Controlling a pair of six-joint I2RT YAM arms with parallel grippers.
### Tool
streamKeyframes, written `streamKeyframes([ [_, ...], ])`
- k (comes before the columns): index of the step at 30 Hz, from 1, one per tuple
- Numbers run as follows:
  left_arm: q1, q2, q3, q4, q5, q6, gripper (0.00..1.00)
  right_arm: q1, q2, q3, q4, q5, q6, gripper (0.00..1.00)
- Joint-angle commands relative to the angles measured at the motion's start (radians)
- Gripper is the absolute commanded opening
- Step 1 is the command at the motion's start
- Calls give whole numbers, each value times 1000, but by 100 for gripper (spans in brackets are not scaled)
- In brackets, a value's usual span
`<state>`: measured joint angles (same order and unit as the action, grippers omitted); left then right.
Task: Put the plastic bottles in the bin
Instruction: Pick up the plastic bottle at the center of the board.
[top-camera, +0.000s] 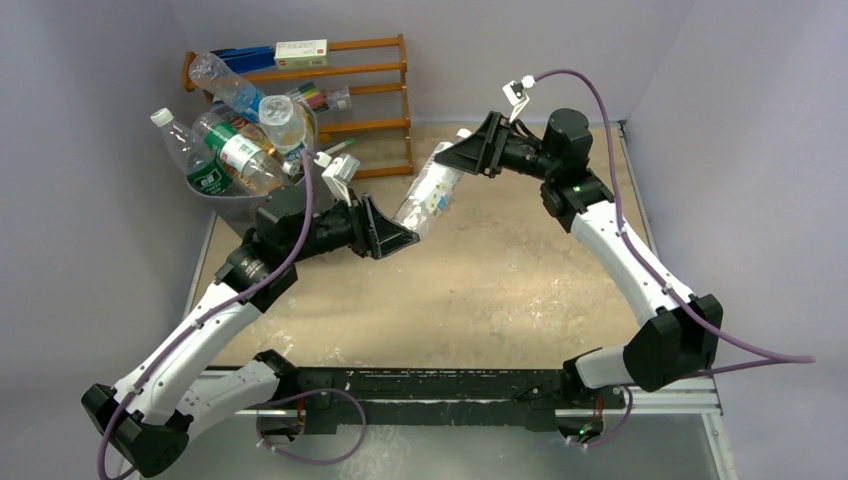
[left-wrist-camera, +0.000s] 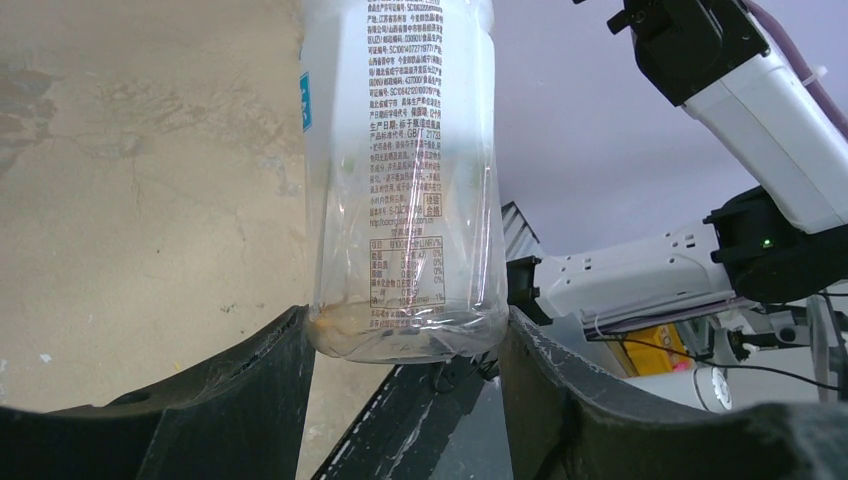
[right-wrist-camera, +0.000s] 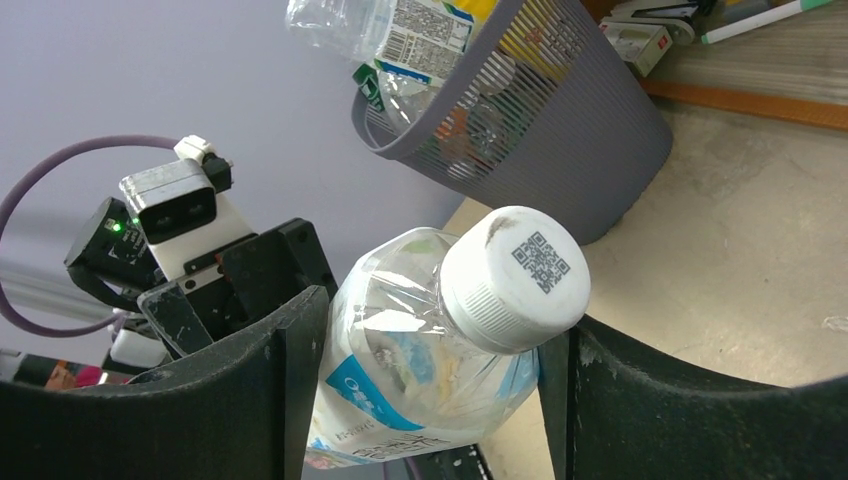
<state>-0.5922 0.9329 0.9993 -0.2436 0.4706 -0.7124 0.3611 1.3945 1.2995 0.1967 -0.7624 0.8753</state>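
A clear plastic bottle (top-camera: 428, 192) with a white printed label and a white cap is held above the table between both grippers. My left gripper (top-camera: 405, 238) is opening around its base, which shows in the left wrist view (left-wrist-camera: 400, 150) between the two fingers of that gripper (left-wrist-camera: 405, 322). My right gripper (top-camera: 447, 155) is shut on its shoulder just under the cap (right-wrist-camera: 515, 275); that gripper's midpoint (right-wrist-camera: 435, 330) lies on the bottle. The grey bin (top-camera: 228, 207) stands at the back left, heaped with several bottles (top-camera: 240, 150). It also shows in the right wrist view (right-wrist-camera: 580, 130).
An orange wooden rack (top-camera: 375, 95) with markers and boxes stands against the back wall, right of the bin. The left arm's wrist lies close in front of the bin. Walls close in the table at left, back and right.
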Motion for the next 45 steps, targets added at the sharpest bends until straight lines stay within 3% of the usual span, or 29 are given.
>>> streamKeyframes([
  [1, -1, 23, 45, -51, -76, 57, 59, 5, -39, 21, 72, -28, 10, 64],
  [2, -1, 30, 60, -77, -86, 69, 69, 4, -43, 26, 64, -24, 8, 63],
  [3, -1, 40, 78, -110, -90, 101, 71, 4, -47, 33, 51, -17, 0, 63],
  [7, -1, 82, 194, -279, -132, 204, 74, 5, -50, 64, -36, 8, -60, 63],
  [24, -3, 269, 453, -497, -95, 369, 80, 32, -8, 130, -133, -13, -139, 57],
  [32, -7, 378, 574, -543, -71, 402, 82, 112, 50, 190, -217, 20, -203, 56],
  [43, -26, 387, 575, -504, -155, 402, 83, 147, 90, 220, -256, 18, -228, 56],
  [45, -26, 385, 571, -491, -172, 398, 80, 152, 93, 221, -256, 17, -229, 56],
])
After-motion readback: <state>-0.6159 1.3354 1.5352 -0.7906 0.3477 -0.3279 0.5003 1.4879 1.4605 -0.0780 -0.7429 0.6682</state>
